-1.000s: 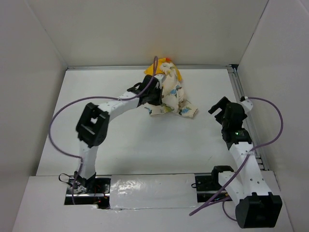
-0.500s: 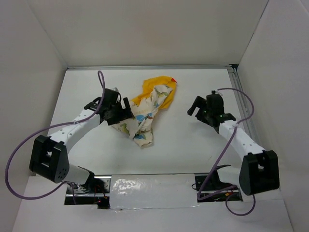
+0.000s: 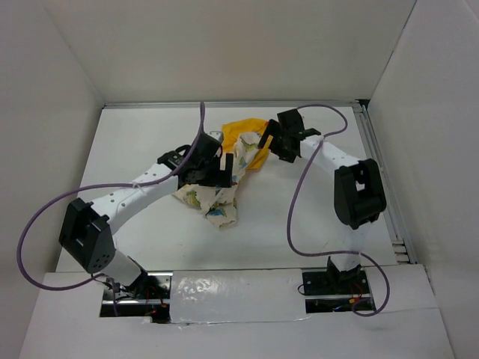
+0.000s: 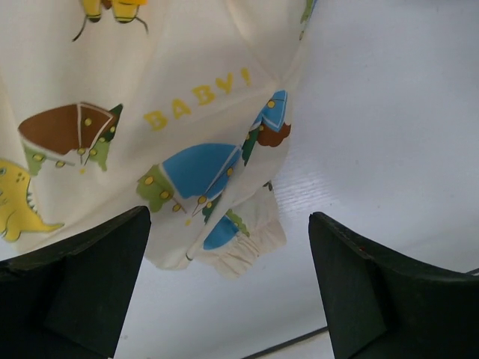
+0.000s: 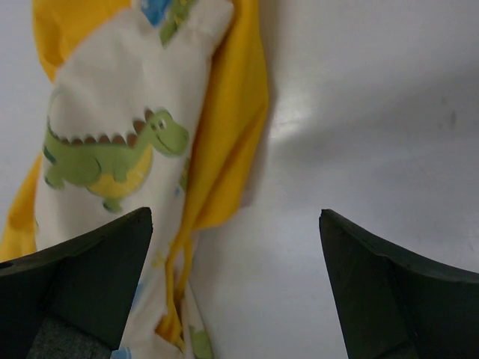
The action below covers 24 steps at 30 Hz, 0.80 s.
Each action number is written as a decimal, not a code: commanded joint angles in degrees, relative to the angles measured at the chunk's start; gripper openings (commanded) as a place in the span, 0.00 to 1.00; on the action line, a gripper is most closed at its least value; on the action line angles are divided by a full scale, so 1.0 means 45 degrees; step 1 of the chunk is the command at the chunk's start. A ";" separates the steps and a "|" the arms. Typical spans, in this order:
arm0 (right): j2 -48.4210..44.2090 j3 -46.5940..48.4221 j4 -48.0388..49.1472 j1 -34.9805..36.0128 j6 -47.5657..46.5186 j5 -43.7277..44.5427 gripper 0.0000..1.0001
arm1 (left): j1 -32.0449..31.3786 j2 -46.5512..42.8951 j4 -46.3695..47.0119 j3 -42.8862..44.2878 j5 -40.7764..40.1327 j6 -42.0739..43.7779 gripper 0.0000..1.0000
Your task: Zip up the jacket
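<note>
The jacket (image 3: 218, 200) lies crumpled in the middle of the white table, cream with cartoon prints, and its yellow lining (image 3: 243, 132) shows at the far end. My left gripper (image 3: 224, 170) hovers over its left middle, open and holding nothing. In the left wrist view a printed panel (image 4: 179, 112) and a gathered sleeve cuff (image 4: 241, 253) lie just ahead of the open left gripper (image 4: 230, 299). My right gripper (image 3: 266, 142) is open at the jacket's far right edge. The right wrist view shows the yellow lining (image 5: 228, 149) and a green dinosaur print (image 5: 112, 153) beyond the open right gripper (image 5: 236, 292). No zipper is visible.
White walls close in the table on three sides. A metal rail (image 3: 378, 168) runs along the right edge. Silver tape (image 3: 232, 293) covers the near edge between the arm bases. Purple cables (image 3: 296, 202) loop from both arms.
The left gripper, shut a second ago, now stands open. The jacket came forward from the back wall to mid-table. Both arms have swung inward over it, the right one to its yellow edge.
</note>
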 commanded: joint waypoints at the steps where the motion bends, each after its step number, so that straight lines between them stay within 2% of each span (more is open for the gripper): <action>1: 0.1361 0.1919 -0.0647 0.0030 0.0512 -0.0082 0.99 | -0.0196 0.0857 0.0647 0.0267 -0.0016 0.1373 0.99; 8: 0.3882 0.4303 -0.0784 0.0166 0.0786 -0.1352 0.98 | -0.0235 0.2812 -0.0444 0.0580 -0.1108 0.0808 0.99; 10: 0.4312 0.4655 -0.0706 0.0380 0.0592 -0.1567 0.87 | -0.0235 0.3378 -0.1011 0.0911 -0.1538 0.0497 0.78; 11: 0.4430 0.5025 -0.0706 0.0439 0.0514 -0.1587 0.77 | -0.0196 0.3515 -0.1206 0.1067 -0.1655 0.0398 0.51; 12: 0.4605 0.5202 -0.0687 0.0536 0.0281 -0.1587 0.47 | -0.0196 0.3710 -0.1576 0.1455 -0.1792 0.0300 0.30; 13: 0.4607 0.5397 -0.0667 0.0537 0.0104 -0.1645 0.28 | -0.0196 0.3731 -0.1734 0.1691 -0.1774 0.0183 0.09; 14: 0.4510 0.5477 -0.0880 0.0576 -0.0013 -0.1665 0.00 | -0.0235 0.3654 -0.1794 0.1926 -0.1658 0.0279 0.00; 17: 0.2875 0.4194 -0.0669 0.0596 -0.0268 -0.0419 0.00 | -0.0741 0.2739 -0.1172 0.2221 -0.1112 0.1058 0.00; 18: 0.1476 0.3686 -0.0551 0.0557 -0.0346 0.0957 0.00 | -0.1110 0.1943 -0.0763 0.2008 -0.0684 0.1718 0.00; 19: 0.0708 0.2637 -0.0395 0.0557 -0.0443 0.1474 0.00 | -0.1327 0.1529 -0.0005 0.1871 0.0422 0.1996 0.00; 22: -0.2048 0.1458 -0.0665 0.0460 -0.1067 0.3326 0.00 | -0.2205 0.0024 0.1094 0.1595 0.2497 0.2798 0.00; 24: -0.3567 0.1493 -0.1990 0.0420 -0.1751 0.4267 0.00 | -0.2925 -0.0777 0.1543 0.1674 0.4158 0.3090 0.00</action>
